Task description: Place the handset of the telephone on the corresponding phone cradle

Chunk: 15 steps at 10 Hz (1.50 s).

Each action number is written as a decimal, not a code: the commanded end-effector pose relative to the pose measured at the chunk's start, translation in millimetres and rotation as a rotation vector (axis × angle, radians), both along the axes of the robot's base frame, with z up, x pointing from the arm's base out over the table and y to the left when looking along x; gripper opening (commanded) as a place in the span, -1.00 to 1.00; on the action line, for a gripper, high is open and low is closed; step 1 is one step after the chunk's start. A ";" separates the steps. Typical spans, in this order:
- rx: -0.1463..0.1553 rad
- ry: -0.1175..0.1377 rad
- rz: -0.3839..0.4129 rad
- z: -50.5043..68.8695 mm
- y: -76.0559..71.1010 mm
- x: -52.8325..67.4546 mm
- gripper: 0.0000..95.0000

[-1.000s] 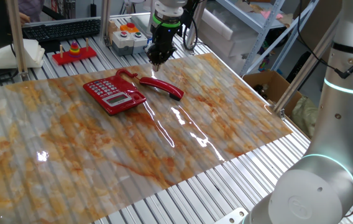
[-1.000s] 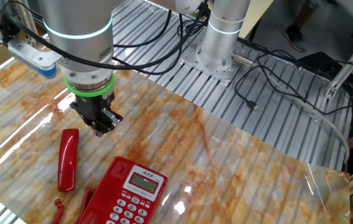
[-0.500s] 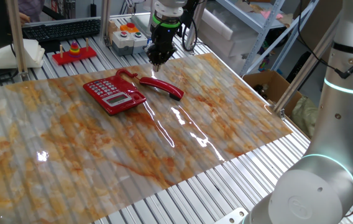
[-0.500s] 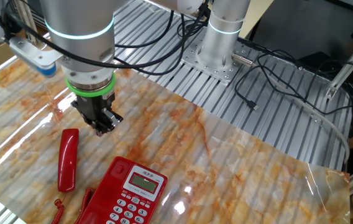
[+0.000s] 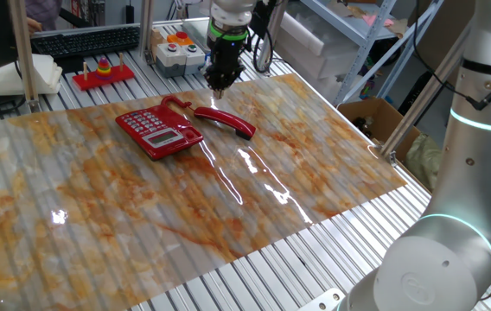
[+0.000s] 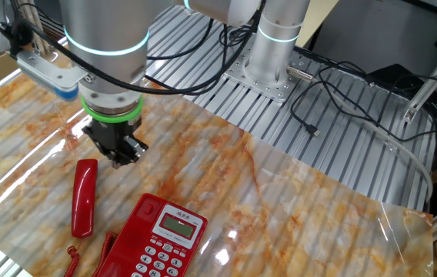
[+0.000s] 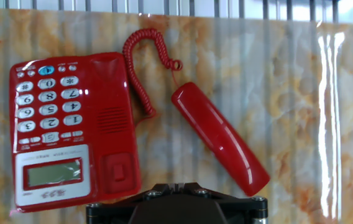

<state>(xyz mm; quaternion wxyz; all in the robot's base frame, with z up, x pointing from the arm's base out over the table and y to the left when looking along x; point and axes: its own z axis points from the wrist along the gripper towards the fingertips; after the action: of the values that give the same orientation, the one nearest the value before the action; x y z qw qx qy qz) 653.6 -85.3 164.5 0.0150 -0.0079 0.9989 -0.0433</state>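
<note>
We see the arm's black two-finger gripper (image 6: 118,156) with jaws closed on nothing, poised above the marble-patterned desk (image 5: 254,186). One slim glossy red plastic handset (image 7: 219,137) lies just beside one flat red telephone base (image 7: 77,127), apparently apart. Only the hand view shows its coiled red cord (image 7: 140,62) whole.

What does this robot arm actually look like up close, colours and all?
The arm is a chain of thick, rounded silver-grey cylinders with glowing teal rings at the joints. Above the small black claw sits a bright green band. Black cables loop around the arm, and a pale blue-tipped bracket juts from its wrist.
</note>
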 end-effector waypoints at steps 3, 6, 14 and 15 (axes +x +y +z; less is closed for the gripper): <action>0.007 0.012 0.035 -2.1 -11.5 23.7 -1.00; 0.010 0.016 0.075 -2.9 -26.7 42.0 -1.00; 0.014 0.068 0.224 -8.7 -51.3 68.9 -1.00; 0.038 0.089 0.224 -10.4 -49.9 67.8 -1.00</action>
<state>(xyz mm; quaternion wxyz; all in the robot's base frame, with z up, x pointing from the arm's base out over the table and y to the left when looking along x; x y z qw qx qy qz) 720.7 -135.9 154.6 -0.0131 -0.1253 0.9914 -0.0348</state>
